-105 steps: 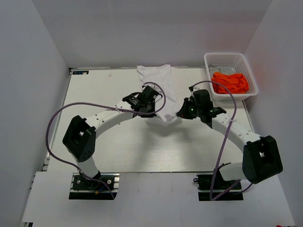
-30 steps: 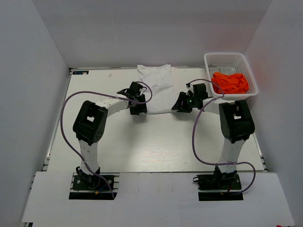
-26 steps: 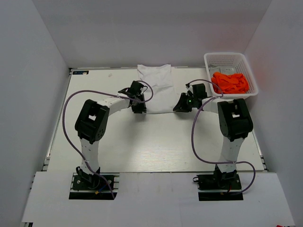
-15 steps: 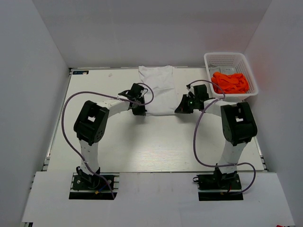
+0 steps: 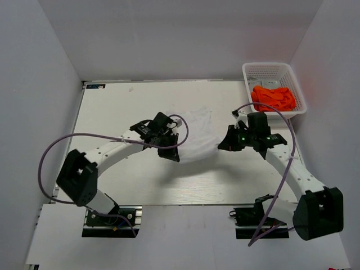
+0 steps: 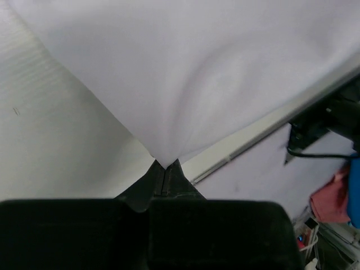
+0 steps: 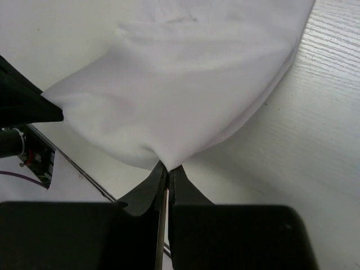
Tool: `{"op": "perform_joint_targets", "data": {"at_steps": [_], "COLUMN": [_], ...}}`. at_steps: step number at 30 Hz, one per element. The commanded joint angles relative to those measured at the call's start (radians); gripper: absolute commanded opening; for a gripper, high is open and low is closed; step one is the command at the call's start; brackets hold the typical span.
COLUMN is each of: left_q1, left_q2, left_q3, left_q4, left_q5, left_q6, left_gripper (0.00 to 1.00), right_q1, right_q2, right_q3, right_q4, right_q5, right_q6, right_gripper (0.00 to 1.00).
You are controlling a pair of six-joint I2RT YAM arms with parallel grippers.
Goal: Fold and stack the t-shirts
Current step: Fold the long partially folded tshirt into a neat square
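Note:
The white t-shirt (image 5: pixel 197 135) hangs stretched between my two grippers above the middle of the table. My left gripper (image 5: pixel 171 154) is shut on its left corner; in the left wrist view the cloth (image 6: pixel 185 79) runs into the closed jaws of that gripper (image 6: pixel 166 169). My right gripper (image 5: pixel 223 145) is shut on its right corner; in the right wrist view the shirt (image 7: pixel 185 95) is pinched in that gripper (image 7: pixel 167 169). The orange t-shirt (image 5: pixel 273 98) lies crumpled in the white lattice basket (image 5: pixel 274 70) at the back right.
The white table (image 5: pixel 129 174) ends in a metal rail at its near edge. Grey walls close in the left, back and right sides. Purple cables loop from both arms.
Both grippers have pulled back toward the near side and lifted. The white shirt, lying flat at the back of the table before, now hangs between them nearer the middle.

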Motion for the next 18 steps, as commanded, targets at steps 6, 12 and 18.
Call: {"op": "perform_joint_targets", "data": {"at_steps": [6,12,18], "left_q1": [-0.015,0.005,0.014], "left_q2": [-0.187,-0.152,-0.060], "left_q3": [0.047,0.094,0.203], "left_q4": [-0.050,0.012,-0.019], "left_q5": [-0.004,-0.142,-0.343], "left_q6": [-0.032,-0.094,-0.116], "left_gripper": [0.00,0.00,0.00], "right_q1": [-0.008,-0.010,-0.013], "right_q2": [-0.111,-0.061,0.099], "right_q3": [0.134,0.168,0.251], "right_q4": [-0.129,0.031,0.054], "right_q5": [0.080,0.131,0.203], "right_q6": [-0.052,0.037,0.062], "right_gripper": [0.00,0.00,0.00]}}
